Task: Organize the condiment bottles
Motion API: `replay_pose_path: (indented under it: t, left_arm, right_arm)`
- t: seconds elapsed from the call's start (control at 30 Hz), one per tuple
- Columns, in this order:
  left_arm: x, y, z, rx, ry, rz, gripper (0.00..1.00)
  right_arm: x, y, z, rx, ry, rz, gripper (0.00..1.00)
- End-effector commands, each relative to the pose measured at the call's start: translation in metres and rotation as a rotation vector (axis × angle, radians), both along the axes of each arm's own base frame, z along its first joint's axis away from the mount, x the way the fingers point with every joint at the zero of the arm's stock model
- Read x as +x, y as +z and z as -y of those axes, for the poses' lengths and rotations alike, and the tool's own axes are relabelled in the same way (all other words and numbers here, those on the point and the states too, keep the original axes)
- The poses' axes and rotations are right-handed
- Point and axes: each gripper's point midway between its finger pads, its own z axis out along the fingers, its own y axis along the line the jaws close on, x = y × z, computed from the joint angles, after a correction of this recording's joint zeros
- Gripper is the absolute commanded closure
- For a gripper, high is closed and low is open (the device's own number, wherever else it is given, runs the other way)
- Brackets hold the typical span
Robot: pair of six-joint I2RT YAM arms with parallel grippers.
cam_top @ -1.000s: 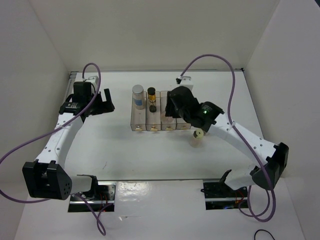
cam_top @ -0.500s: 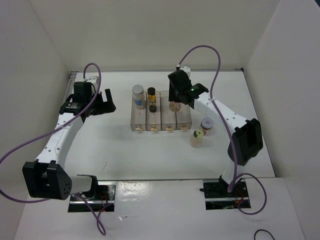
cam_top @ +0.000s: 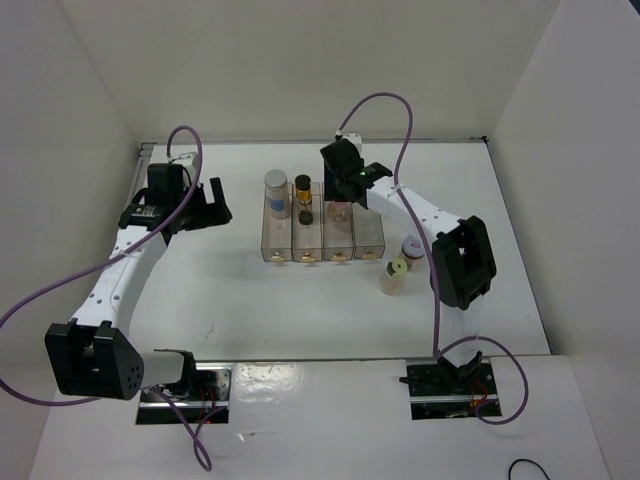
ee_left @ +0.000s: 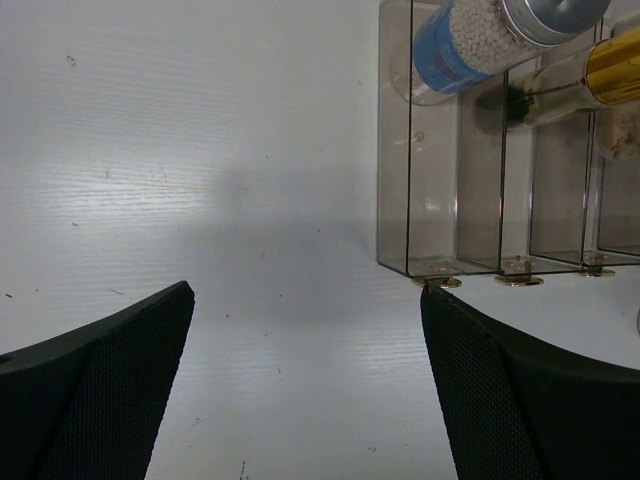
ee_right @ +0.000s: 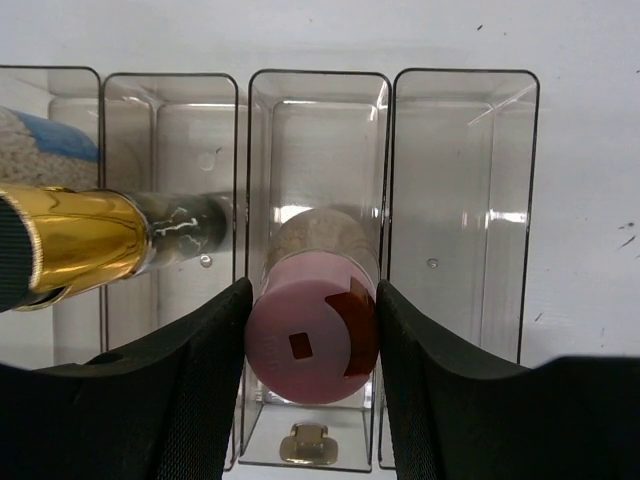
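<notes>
Right tool (ee_right: 311,320) clamped on pink-capped bottle (ee_right: 312,350); bottle sits between its fingers, in rack's (ee_right: 465,180) third compartment from left. Left tool (ee_left: 305,390) apart, over desk (ee_left: 200,150) left of rack.

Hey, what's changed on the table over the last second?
The right gripper, shut on the pink-capped bottle, moved down and toward the back wall, over the rack's third compartment from the left. Its elbow swung in, uncovering the white/red-lidded bottle. The open left gripper, the silver-capped bottle, the gold-banded bottle and the yellow-green-capped bottle stayed put.
</notes>
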Motion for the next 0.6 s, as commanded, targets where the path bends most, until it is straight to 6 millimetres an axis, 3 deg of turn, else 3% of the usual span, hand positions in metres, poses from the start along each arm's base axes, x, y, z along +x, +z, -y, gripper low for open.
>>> replay_pose_path:
  t: [0.0, 0.23, 0.57]
  left_arm:
    - [0.005, 0.001, 0.0, -0.002, -0.011, 0.023, 0.0]
    - [0.005, 0.002, 0.002, -0.008, -0.018, 0.023, 0.0]
    - [0.005, 0.002, 0.002, -0.008, -0.018, 0.023, 0.0]
  right_arm:
    - [0.019, 0.014, -0.008, 0.021, 0.0, 0.065, 0.91]
    - [0.026, -0.013, -0.014, 0.007, 0.007, 0.032, 0.85]
    - [0.041, -0.02, -0.014, -0.016, -0.005, 0.044, 0.81]
